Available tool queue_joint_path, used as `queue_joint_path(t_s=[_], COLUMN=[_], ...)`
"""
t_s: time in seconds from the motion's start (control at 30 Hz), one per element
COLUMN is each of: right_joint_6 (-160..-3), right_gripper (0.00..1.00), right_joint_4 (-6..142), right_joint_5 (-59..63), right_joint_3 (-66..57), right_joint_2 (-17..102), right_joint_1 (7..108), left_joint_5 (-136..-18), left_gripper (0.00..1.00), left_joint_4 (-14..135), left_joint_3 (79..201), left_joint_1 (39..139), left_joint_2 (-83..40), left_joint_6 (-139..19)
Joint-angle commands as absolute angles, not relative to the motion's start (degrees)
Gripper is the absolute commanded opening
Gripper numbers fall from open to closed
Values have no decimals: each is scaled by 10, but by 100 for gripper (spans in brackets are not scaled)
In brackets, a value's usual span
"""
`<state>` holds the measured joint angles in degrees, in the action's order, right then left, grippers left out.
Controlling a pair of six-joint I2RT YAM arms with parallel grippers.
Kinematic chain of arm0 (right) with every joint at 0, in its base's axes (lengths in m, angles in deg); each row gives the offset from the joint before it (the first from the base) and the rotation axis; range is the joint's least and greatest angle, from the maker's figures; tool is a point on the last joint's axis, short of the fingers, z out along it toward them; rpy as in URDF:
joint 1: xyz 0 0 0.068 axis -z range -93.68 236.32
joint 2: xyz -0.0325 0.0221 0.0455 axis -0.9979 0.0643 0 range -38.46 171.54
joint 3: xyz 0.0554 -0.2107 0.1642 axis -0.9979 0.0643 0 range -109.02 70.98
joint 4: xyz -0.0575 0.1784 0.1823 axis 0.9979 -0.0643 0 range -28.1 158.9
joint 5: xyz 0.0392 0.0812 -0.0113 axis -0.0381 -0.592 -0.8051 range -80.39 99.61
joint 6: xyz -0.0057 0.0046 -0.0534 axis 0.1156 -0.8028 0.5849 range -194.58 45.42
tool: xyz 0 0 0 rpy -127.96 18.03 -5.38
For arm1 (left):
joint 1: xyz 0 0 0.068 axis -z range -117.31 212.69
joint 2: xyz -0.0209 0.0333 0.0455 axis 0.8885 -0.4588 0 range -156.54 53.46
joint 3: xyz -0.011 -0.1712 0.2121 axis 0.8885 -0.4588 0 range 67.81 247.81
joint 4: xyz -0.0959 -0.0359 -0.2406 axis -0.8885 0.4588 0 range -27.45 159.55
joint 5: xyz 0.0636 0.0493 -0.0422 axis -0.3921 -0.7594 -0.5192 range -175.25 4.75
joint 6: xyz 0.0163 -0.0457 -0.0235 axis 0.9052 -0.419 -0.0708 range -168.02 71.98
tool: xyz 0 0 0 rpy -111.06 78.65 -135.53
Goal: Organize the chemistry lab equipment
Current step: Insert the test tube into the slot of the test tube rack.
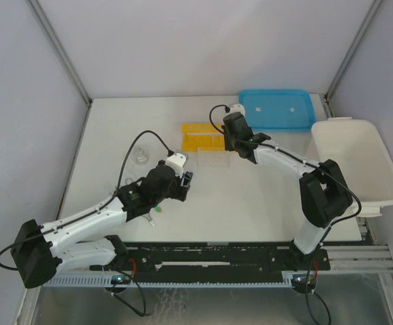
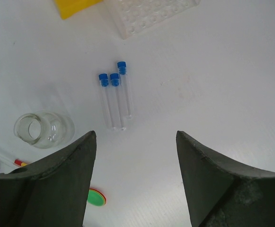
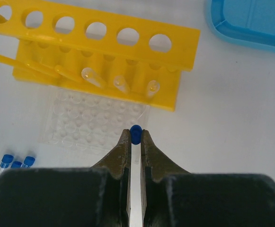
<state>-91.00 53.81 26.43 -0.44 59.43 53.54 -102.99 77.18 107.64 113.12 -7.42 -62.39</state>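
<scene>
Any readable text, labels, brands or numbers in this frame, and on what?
None can be read.
Yellow rack: plain, no markings visible.
Blue-capped tubes: clear, no labels visible.
Clear well plate: no lettering visible.
Blue lid and white tub: no print visible.
Glass vessel: no graduations legible.

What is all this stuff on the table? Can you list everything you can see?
Capped tubes: three lying loose, clear with blue caps, side by side on the table; a fourth held by the right end effector.
Tube rack: one, yellow, mid-table.
Well plate: one, clear, just in front of the rack.
Glass flask: one, clear, left of the loose tubes.
Green disc: one, green with an orange edge, by the left end effector.
Lid: one, blue, far side.
Tub: one, white, right edge.
Left end effector: open, above the loose tubes.
Right end effector: shut on a capped tube.
</scene>
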Motion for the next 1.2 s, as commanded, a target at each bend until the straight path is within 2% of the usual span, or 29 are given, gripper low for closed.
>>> queue_joint_path(t_s=[0.0, 1.17], right_joint_6=[-909, -909], right_gripper=[0, 0], right_joint_4=[564, 543], right_joint_5=[263, 277], right_joint_3=[-26, -30], right_joint_2=[600, 610], right_joint_1=[533, 517], left_joint_5=[-1022, -1005], left_gripper=[73, 74], left_joint_4=[759, 748], left_joint_3=[1088, 1080], left_joint_1=[1128, 1128], left_joint_2=[-73, -92], left_joint_6=[-634, -641])
